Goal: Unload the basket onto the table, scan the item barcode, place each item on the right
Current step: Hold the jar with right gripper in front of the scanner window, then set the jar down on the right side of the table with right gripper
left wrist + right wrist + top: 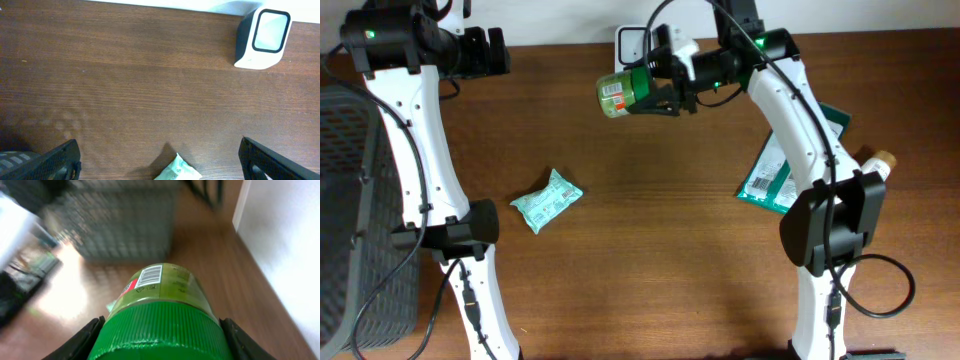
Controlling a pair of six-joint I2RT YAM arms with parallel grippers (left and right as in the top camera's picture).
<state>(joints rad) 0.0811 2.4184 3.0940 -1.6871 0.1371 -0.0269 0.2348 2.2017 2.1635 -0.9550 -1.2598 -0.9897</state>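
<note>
Fingers on right [82,341] clamp green-capped jar [160,297] — left fingers [50,162] spread wide.

— What's cut off?
— The pale packet [177,172], by the left wrist view's bottom edge.
— Hidden?
— The scanner [628,45], partly behind the right arm [790,110]. The basket [125,225] blurs; the jar [160,310] has illegible label print.

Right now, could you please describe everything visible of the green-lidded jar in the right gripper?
The green-lidded jar has a ribbed green plastic lid and an olive-green label with a white barcode and a red patch. It lies on its side in the air above the brown wooden table, lid toward the right gripper, whose jaws clamp the lid from both sides. Nothing else touches it; the white barcode scanner stands behind, apart.
</note>
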